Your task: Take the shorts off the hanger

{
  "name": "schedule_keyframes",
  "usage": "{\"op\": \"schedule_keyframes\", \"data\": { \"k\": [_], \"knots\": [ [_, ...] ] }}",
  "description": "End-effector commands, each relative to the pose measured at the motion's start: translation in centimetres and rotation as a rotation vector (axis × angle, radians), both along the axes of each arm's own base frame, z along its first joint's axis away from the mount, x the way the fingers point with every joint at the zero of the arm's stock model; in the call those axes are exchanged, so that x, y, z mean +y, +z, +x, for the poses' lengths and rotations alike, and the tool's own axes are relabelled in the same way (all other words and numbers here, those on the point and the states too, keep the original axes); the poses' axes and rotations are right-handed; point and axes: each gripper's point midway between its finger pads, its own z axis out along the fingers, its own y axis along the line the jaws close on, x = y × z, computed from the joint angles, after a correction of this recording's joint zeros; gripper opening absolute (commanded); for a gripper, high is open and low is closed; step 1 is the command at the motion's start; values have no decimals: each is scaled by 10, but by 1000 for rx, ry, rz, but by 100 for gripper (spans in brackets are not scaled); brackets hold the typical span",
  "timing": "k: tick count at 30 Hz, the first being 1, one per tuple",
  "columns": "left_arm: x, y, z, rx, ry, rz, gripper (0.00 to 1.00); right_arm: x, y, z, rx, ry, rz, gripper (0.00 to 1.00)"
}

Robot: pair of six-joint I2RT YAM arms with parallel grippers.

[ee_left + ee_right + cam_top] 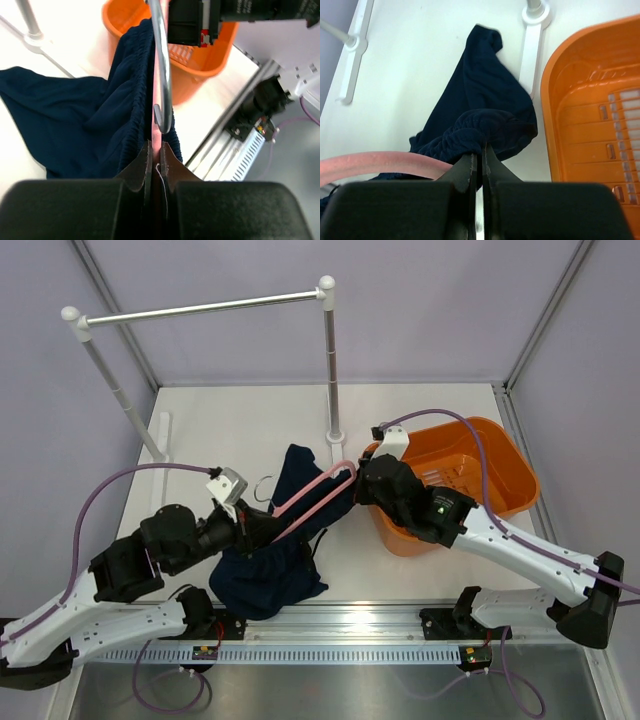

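Loosely crumpled navy shorts [265, 575], thin pink triangular hanger [310, 486]; curved silver hook [161, 50]

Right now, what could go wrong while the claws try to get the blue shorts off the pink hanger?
1. The right claw pinches only a small fold of the waistband of the shorts, so it might slip out.
2. The waistband is bunched against the hanger held by the left claw; a hard pull could snag or stretch it.
3. The orange tub sits right beside the right arm and might get bumped.
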Motion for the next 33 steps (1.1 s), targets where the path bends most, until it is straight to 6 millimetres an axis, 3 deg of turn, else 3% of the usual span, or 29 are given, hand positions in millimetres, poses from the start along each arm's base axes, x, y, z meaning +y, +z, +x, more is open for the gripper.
{"op": "schedule_keyframes", "data": {
  "k": [1,6,10,15,16,20,24,26,30,33],
  "knots": [
    [-6,89,42,-147,211,-339,0,53,29,-33,-31,190,62,0],
    [-2,97,64,-137,345,-377,0,79,49,-52,-62,280,90,0],
    [10,114,68,-159,405,-491,0,92,57,-64,-79,329,87,0],
    [16,125,65,-194,395,-524,0,93,63,-68,-96,352,98,0],
    [17,134,62,-214,382,-549,0,91,62,-68,-98,342,92,0],
    [29,135,67,-213,447,-558,0,92,69,-74,-106,385,99,0],
    [39,132,77,-228,538,-588,0,110,91,-98,-135,492,123,0],
    [44,128,85,-247,597,-583,0,120,86,-107,-138,533,69,0],
    [52,127,102,-312,718,-535,0,138,98,-130,-177,593,15,0],
    [64,146,109,-394,808,-531,0,147,104,-153,-200,657,-7,0]
  ]
}}
